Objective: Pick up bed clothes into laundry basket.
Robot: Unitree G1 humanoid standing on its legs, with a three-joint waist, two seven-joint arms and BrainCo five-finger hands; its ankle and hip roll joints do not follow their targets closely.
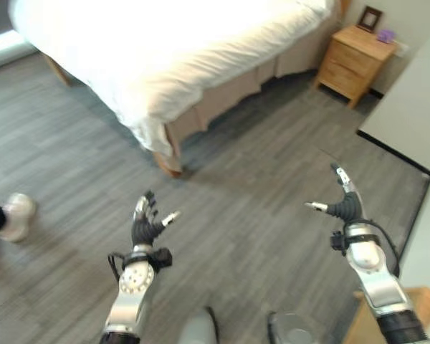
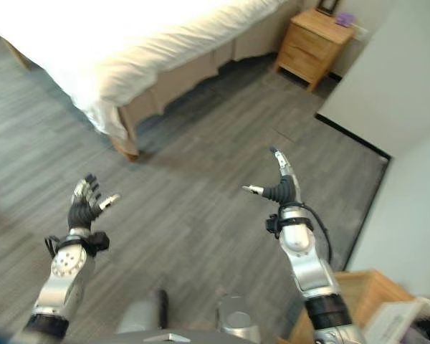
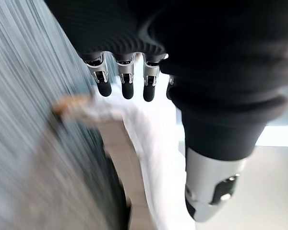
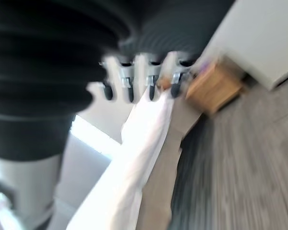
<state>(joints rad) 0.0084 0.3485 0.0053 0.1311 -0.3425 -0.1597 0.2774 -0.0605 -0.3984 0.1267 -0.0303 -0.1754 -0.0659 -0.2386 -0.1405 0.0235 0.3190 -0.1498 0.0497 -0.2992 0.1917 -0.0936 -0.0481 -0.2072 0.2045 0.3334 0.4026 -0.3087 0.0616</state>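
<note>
Bed (image 1: 165, 50): white cloth cover, soft, matt, hanging in folds at the corner. Floor (image 1: 258, 215): grey wood-grain planks, matt. Nightstand (image 1: 355, 57): light wood, smooth. Left hand (image 1: 145, 228), right hand (image 1: 346, 206): silver metal fingers, dark ribbed covers.

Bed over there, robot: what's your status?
Left hand and right hand open, empty, raised over floor. Bed ahead, white bedding untouched. Nothing between.

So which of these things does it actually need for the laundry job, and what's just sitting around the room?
For the job:
white bedding on the bed
left hand, open and empty
right hand, open and empty

Just around:
wooden nightstand
picture frame on it
person's shoe on the floor
</note>
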